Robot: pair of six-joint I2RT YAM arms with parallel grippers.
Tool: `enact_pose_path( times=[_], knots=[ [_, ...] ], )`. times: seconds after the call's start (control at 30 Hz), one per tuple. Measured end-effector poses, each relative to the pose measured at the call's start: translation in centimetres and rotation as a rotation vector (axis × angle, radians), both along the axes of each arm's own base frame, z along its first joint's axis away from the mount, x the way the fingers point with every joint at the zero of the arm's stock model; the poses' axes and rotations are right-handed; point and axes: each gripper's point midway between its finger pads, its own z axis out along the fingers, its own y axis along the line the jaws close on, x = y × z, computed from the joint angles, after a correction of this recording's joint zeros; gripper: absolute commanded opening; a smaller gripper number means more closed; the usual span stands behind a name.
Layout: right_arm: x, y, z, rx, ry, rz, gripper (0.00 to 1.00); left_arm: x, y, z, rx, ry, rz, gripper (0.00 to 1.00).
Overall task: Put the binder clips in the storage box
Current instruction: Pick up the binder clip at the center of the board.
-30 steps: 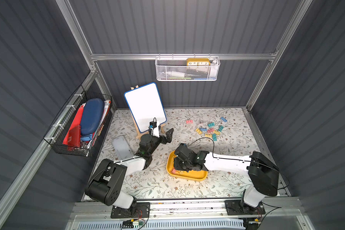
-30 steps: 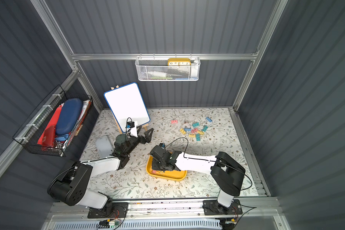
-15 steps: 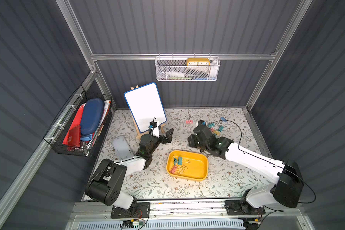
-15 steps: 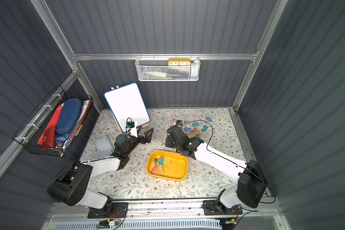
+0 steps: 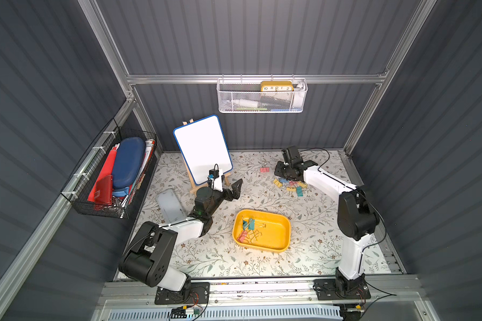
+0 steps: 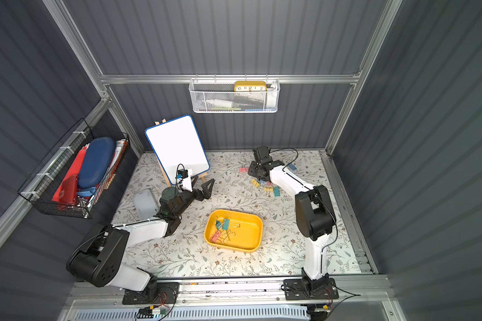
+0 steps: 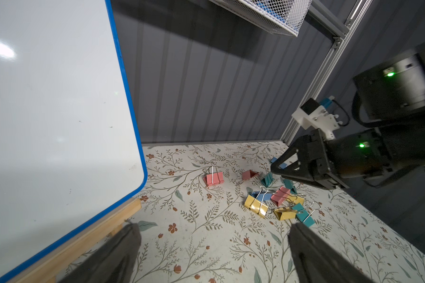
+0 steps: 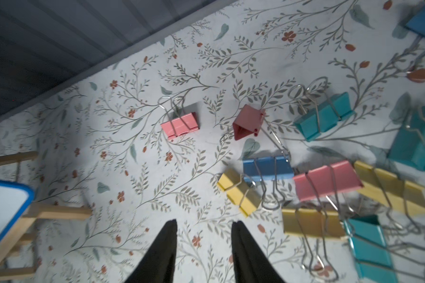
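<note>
Since a second ago the right gripper (image 8: 205,221) has left the yellow storage box (image 5: 273,233) and swung out beyond it. Nearest, that box sits on the floral mat (image 5: 262,266), with several binder clips (image 5: 248,229), teal, pink and yellow, bunched at its left end. Left of the box and a little farther back, the left gripper (image 7: 212,226) hangs empty, fingers spread wide. Beyond the box's right end, the right gripper hovers at the loose clips (image 5: 291,185), fingers parted, nothing between them. Farther still from the box lies a lone pink clip (image 8: 179,125).
</note>
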Motion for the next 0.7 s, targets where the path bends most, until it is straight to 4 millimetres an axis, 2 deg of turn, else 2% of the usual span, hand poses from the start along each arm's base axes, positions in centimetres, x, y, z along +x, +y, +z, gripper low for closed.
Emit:
enact_pose_path(
  times=[0.1, 0.23, 0.33, 0.43, 0.57, 0.7],
  knots=[
    [1.1, -0.7, -2.1, -0.027, 0.04, 0.021, 0.42, 0.0, 0.0, -0.2, 0.003, 0.007, 0.0, 0.99],
    [1.2, -1.7, -4.5, -0.024, 0.101, 0.051, 0.41, 0.0, 0.0, -0.4, 0.006, 0.014, 0.0, 0.99],
    [1.0, -2.3, -6.1, -0.017, 0.149, 0.071, 0.33, 0.0, 0.0, -0.5, 0.008, 0.017, 0.0, 0.99],
    [0.5, -2.2, -7.3, 0.0, 0.188, 0.094, 0.21, 0.0, 0.0, -0.4, 0.008, 0.017, 0.0, 0.99],
    [0.2, -1.4, -7.3, 0.038, 0.194, 0.124, 0.06, 0.0, -0.1, -0.5, 0.008, 0.019, -0.003, 0.99],
    [0.1, -0.3, -5.8, 0.092, 0.164, 0.149, 0.0, 0.0, -0.1, -0.5, 0.008, 0.018, -0.003, 0.99]
  ],
)
